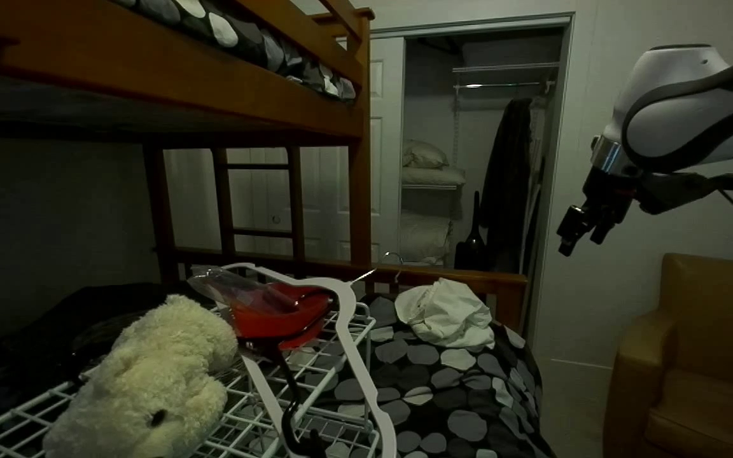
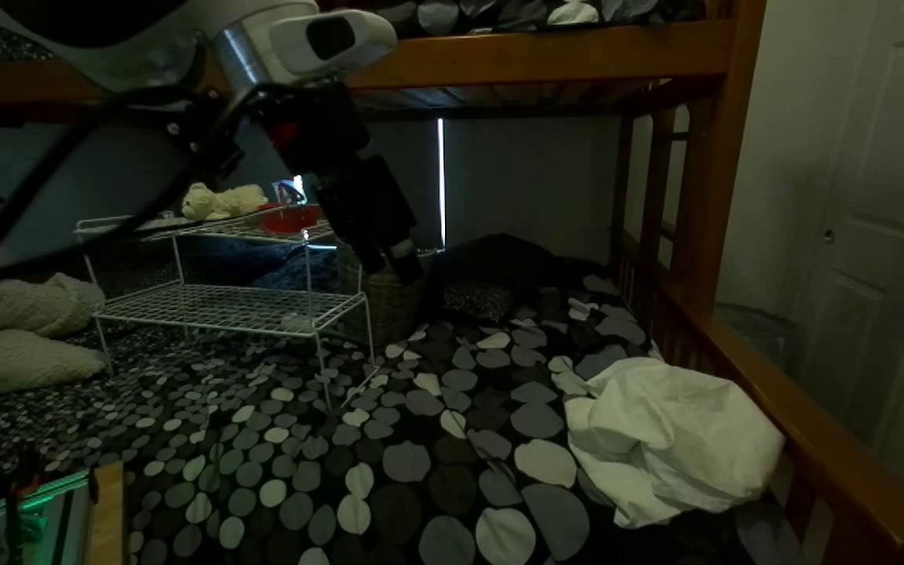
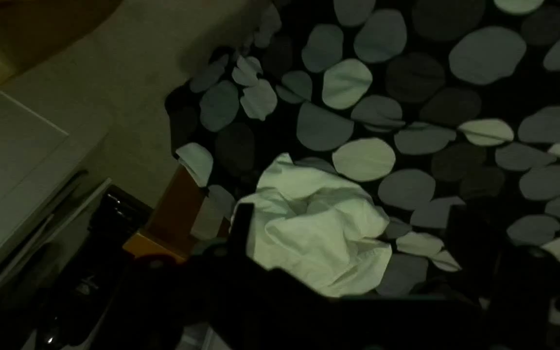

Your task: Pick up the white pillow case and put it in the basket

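Note:
The white pillow case lies crumpled on the dotted bed by the wooden end rail; it shows in both exterior views [image 1: 446,313] [image 2: 668,443] and in the wrist view [image 3: 314,228]. A woven basket [image 2: 389,302] stands on the bed behind the wire rack, partly hidden by the rack and the gripper. My gripper is raised above the bed in both exterior views [image 1: 583,239] [image 2: 391,265], apart from the pillow case. In the wrist view its fingers [image 3: 351,211] are wide apart and empty, with the pillow case below, nearer the left finger.
A white wire rack [image 2: 315,333] on the bed carries a cream plush toy [image 1: 163,375], a red container [image 1: 284,315] and a white hanger [image 1: 357,356]. The wooden end rail [image 2: 829,447] borders the bed. The upper bunk [image 1: 214,89] overhangs. A tan armchair [image 1: 691,381] stands beside.

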### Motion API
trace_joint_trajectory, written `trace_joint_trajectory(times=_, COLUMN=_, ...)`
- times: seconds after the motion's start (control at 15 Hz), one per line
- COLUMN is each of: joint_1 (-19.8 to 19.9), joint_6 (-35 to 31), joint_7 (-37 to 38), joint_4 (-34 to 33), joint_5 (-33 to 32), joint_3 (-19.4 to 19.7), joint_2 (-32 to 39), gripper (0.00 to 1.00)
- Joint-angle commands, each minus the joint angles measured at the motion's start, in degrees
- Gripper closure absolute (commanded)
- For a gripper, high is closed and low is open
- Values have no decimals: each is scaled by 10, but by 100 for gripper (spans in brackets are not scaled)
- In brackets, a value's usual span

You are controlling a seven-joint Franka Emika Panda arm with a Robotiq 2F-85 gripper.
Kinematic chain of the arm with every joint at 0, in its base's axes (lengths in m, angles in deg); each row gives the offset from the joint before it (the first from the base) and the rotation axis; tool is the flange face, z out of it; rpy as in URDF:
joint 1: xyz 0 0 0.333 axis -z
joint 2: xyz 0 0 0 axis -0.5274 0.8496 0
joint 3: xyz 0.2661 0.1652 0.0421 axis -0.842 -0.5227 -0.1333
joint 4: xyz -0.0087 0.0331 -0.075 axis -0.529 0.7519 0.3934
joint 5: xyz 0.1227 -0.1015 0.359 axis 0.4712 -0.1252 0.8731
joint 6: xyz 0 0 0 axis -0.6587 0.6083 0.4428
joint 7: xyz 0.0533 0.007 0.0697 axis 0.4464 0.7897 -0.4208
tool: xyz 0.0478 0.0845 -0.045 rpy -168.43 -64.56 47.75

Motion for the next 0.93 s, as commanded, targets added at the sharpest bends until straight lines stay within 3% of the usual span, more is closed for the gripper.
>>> trace_joint_trajectory(times=0.0, joint_1=-50, joint_6=-161, joint_7=24, joint_4=-22, joint_5=86, joint_3=23, joint_2=129, gripper=0)
trace_joint_trajectory(times=0.27, joint_1=-170, joint_6=-315, joint_7=-69, joint_4=-69, joint_5=231, joint_3=95, joint_2=282, gripper=0)
trace_joint_trajectory(times=0.47, joint_1=-277, joint_6=-325, joint_7=-190, joint_4=-139, joint_5=342, joint_3=182, joint_2=373, gripper=0)
trace_joint_trajectory(times=0.53, joint_1=-295, joint_6=-313, joint_7=-226, joint_4=-165, joint_5=381, joint_3=195, joint_2=401, gripper=0)
trace_joint_trajectory(times=0.6, joint_1=-253, joint_6=-325, joint_7=-165, joint_4=-110, joint_5=323, joint_3=158, joint_2=343, gripper=0)
trace_joint_trajectory(times=0.87, joint_1=-287, joint_6=-325, joint_7=-206, joint_4=-164, joint_5=365, joint_3=183, joint_2=406, gripper=0)
